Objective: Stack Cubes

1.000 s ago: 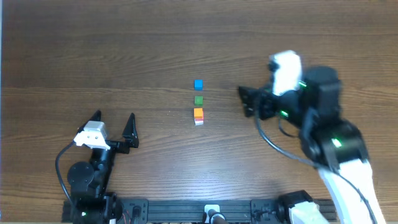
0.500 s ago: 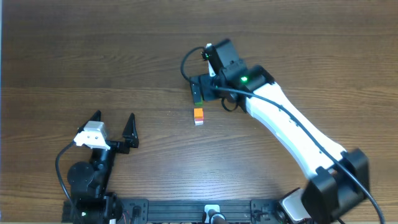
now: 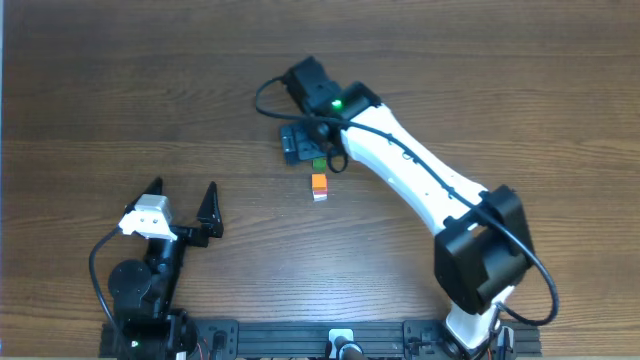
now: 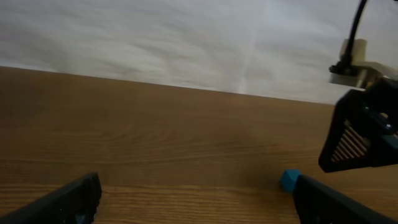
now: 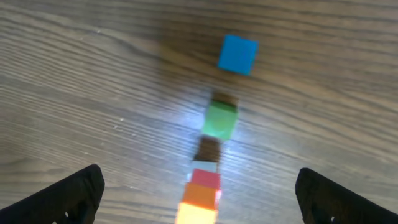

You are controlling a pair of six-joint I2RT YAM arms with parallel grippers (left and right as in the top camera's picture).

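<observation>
From above: near the middle of the wooden table (image 3: 120, 80), a short stack of cubes (image 3: 319, 186), orange uppermost with something pale under it. Directly at its 12 o'clock, just apart, a green cube (image 3: 320, 163), half covered by the right gripper (image 3: 303, 145) poised above that spot. Right arm (image 3: 420, 190) stretched from its base at 5 o'clock across to there. Well away at the stack's 8 o'clock, the left gripper (image 3: 183, 188), close to its own base, jaws spread wide with nothing between them.

From the left wrist: left fingers (image 4: 68, 200) far apart and empty, well above bare wood. Farther off, a blue cube (image 4: 289, 180) flat on the table, with the right gripper hanging just above and beside it. Pale wall (image 4: 186, 43) behind.

From the right wrist: three things in one line, none touching, with the blue cube at one end, the green cube between, then the stack of cubes. Red and orange layers plain on the stack, perhaps white beneath, though too blurred to be sure. Right fingers (image 5: 74, 193) set wide to either side of the line, gripping nothing, clear of every cube.
</observation>
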